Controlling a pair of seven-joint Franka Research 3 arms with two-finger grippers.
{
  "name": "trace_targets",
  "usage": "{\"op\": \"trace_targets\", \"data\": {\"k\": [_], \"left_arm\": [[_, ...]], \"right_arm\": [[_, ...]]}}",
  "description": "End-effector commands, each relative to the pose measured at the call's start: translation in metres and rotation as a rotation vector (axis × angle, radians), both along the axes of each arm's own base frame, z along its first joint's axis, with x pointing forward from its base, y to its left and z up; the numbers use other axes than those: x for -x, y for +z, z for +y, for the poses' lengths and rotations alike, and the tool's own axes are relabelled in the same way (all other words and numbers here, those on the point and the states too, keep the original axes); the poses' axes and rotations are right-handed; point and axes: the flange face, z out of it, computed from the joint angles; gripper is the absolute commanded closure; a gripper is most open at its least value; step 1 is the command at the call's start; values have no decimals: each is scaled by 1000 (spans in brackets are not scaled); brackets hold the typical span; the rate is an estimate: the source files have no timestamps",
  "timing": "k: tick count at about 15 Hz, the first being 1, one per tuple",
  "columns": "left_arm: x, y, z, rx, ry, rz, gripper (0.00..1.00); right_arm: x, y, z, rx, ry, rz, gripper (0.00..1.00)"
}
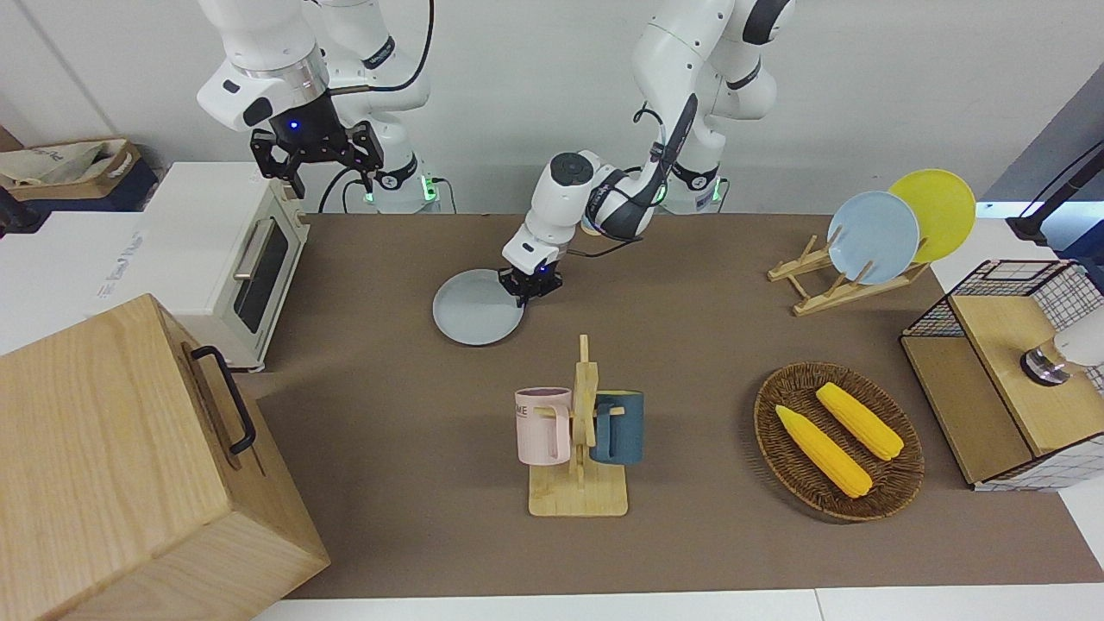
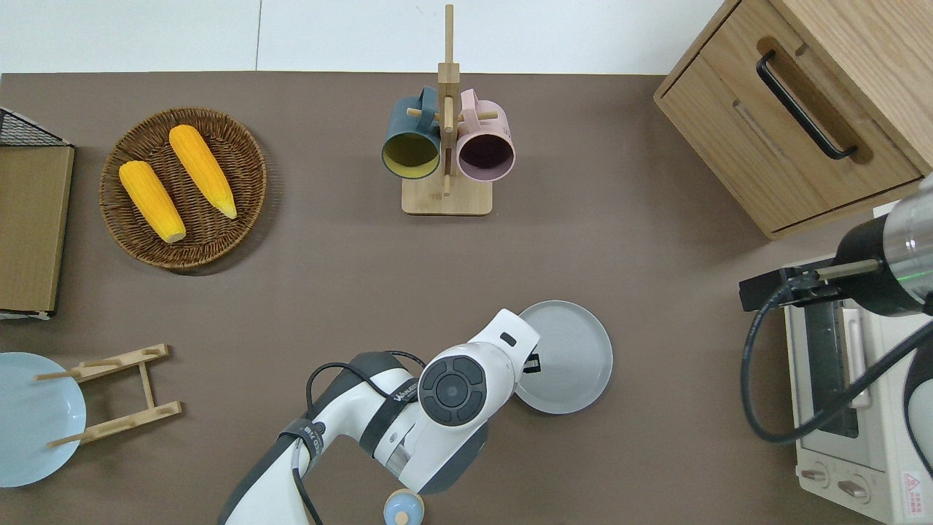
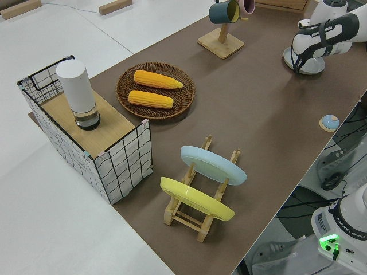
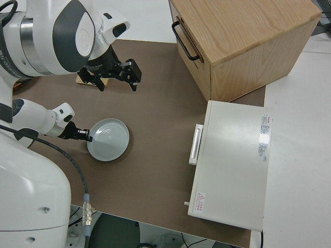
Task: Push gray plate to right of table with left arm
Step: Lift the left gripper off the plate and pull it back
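Note:
The gray plate [image 1: 477,319] lies flat on the brown table [image 1: 388,388], nearer to the robots than the mug rack. It also shows in the overhead view [image 2: 572,357], the left side view [image 3: 309,63] and the right side view [image 4: 109,139]. My left gripper [image 1: 530,285] is low at the table, against the plate's rim on the side toward the left arm's end, as the overhead view [image 2: 532,362] shows. My right gripper [image 1: 316,159] is parked and open.
A mug rack [image 1: 580,431] holds a pink and a blue mug. A white toaster oven [image 2: 853,408] and a wooden cabinet [image 2: 802,109] stand at the right arm's end. A corn basket [image 1: 838,440] and a plate rack [image 1: 849,276] are toward the left arm's end.

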Motion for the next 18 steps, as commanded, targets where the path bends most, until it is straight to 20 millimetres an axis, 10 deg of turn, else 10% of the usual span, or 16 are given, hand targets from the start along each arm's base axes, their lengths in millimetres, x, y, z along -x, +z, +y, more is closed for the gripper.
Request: {"op": "trace_targets", "data": {"k": [1,4,6,11,18], "left_arm": [[-4,-4,-6,-8,6,-5,1000],[-5,-2,-6,-5,5,-10,836],[-9,0,-3,-5,10,-14,186],[-10,21,6,-34,-9,-20,17],[-50,69,95,-166,-77,24,13]], "right_arm": [[4,3,-2,-7,-2,6,17],[4,3,-2,-8,-2,6,17],[3,3,-3,-7,-4,6,17],[4,3,-2,-7,-2,6,17],[4,3,-2,-8,-2,6,17]]}}
